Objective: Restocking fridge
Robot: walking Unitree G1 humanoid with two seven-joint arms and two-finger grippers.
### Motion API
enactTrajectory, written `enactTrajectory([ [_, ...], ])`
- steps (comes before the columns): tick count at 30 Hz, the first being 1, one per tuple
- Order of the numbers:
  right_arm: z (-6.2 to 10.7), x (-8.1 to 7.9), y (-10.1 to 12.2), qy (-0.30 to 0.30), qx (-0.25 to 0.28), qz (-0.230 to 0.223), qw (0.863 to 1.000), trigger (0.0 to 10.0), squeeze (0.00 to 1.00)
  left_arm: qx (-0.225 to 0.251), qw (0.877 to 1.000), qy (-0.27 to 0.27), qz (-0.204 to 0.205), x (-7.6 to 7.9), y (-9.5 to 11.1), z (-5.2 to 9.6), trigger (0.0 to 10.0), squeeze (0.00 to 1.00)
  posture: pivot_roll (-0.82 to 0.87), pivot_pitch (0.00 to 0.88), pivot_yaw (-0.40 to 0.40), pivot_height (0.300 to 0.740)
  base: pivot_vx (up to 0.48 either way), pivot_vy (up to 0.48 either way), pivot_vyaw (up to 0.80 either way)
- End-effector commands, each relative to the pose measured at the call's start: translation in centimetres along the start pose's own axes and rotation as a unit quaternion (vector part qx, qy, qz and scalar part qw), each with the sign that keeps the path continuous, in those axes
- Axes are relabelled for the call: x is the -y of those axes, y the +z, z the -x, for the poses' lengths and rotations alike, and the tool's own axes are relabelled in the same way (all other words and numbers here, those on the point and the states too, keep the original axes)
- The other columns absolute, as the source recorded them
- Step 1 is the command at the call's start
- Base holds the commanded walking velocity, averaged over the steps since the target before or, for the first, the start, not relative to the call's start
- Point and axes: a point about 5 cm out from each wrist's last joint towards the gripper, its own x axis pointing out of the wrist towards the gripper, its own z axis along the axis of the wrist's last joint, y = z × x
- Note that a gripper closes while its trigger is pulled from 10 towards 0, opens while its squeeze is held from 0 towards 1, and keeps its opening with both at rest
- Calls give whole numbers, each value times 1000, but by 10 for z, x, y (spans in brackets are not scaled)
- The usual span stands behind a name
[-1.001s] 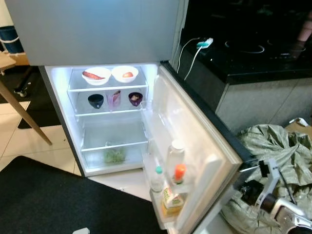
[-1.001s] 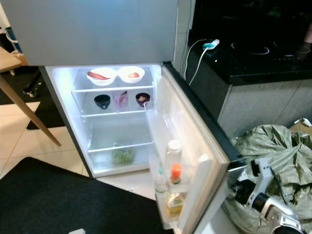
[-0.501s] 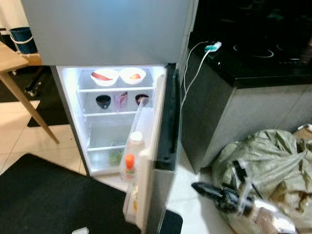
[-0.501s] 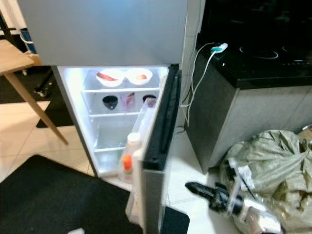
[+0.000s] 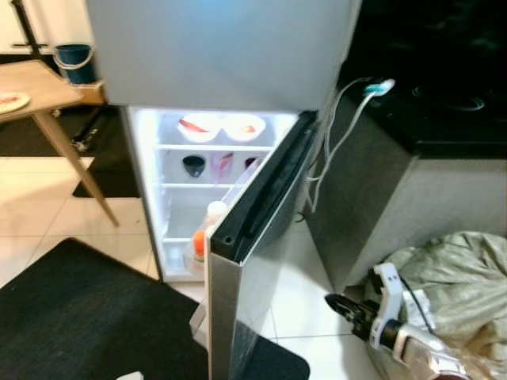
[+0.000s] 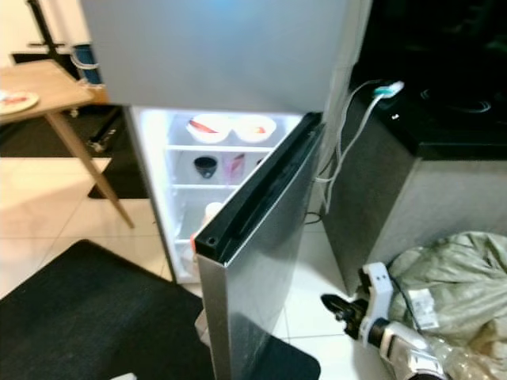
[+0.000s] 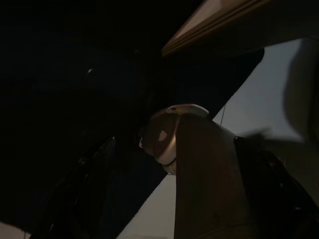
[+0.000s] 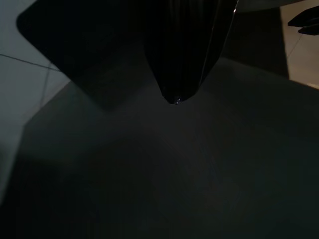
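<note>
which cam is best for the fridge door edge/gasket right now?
Right eye view: the fridge door stands half-shut and its black gasket edge runs unbroken. Left eye view shows the same edge, slightly more side-on. Right wrist view shows a dark grey surface, unclear. Left wrist view is too dark to tell.

My right arm sits low at about four o'clock in my head view, silver forearm slanting up from the bottom edge toward the white wrist block. My right gripper (image 5: 342, 304) points toward nine o'clock, its black fingers (image 8: 182, 55) pressed together into a single dark taper with nothing between them. My left arm hangs idle in shadow, its wrist camera showing little but darkness.
</note>
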Motion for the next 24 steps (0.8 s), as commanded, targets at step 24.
enactTrajectory([
  [24,-22,-1,21,-52,14,66,996,10000,0,-21,1000,6,2,1,-11,1,10000,0,-99,0,-61,740,0,0,788],
])
